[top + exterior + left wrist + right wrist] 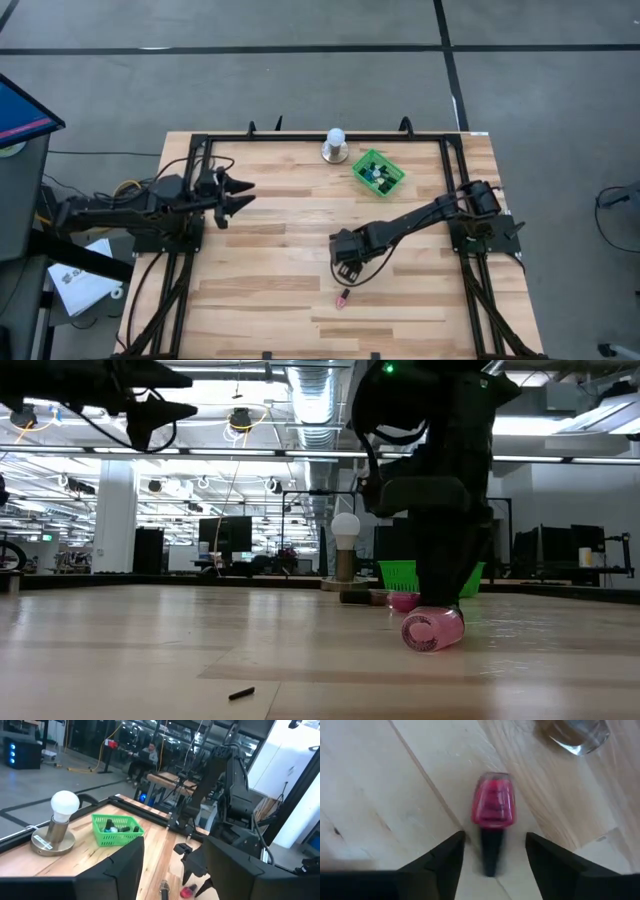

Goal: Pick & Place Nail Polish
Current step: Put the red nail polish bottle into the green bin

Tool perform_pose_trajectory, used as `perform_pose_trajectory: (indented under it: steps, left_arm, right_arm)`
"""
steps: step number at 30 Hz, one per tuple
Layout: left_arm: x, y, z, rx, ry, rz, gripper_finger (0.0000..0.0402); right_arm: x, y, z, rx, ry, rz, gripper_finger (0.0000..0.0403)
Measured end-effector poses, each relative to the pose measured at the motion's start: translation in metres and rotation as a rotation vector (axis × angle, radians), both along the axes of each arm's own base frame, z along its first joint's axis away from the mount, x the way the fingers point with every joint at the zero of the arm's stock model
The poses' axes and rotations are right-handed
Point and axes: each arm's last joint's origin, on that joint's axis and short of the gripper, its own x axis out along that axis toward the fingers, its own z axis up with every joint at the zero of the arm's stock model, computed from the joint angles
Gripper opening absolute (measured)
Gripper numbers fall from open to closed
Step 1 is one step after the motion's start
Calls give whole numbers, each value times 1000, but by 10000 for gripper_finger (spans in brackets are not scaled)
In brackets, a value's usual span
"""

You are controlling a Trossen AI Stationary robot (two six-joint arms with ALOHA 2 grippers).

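We see the wooden table [300, 250] w/ black frame rails. The left arm waits at the table's left edge, left gripper [238, 194] held above the wood, fingers spread apart, holding nothing. The right arm reaches diagonally toward the table's front-centre; right gripper [490, 851] is low over the wood, fingers parted, gripping nothing. A green basket [378, 172] w/ small bottles sits near the back rail, beside a white-domed lamp [335, 145]. One pink nail polish bottle [493, 807] lies on its side on the wood, dark cap pointing between the right fingers, not clamped.
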Motion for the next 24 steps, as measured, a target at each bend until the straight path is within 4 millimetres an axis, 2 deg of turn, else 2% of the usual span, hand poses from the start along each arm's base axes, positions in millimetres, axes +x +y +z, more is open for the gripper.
perform_pose_trajectory:
  steps: [4, 10, 17, 20, 24]
  left_arm:
    - [-6, 0, -10, -4, -17, 0, 193]
    - [-12, -1, -26, -5, -30, 0, 176]
    - [-16, -1, -43, -5, -31, 0, 145]
    - [-16, -1, -50, -6, -27, 0, 132]
    - [-16, -1, -58, -33, -12, -1, 118]
  right_arm:
    - [-1, 1, -4, -8, 23, -11, 160]
    - [-1, -1, 0, 0, 13, -16, 37]
    - [-2, -7, 10, 17, 36, 20, 40]
    - [4, -15, 27, 15, -7, 56, 40]
    - [1, -36, 54, -31, -53, 55, 40]
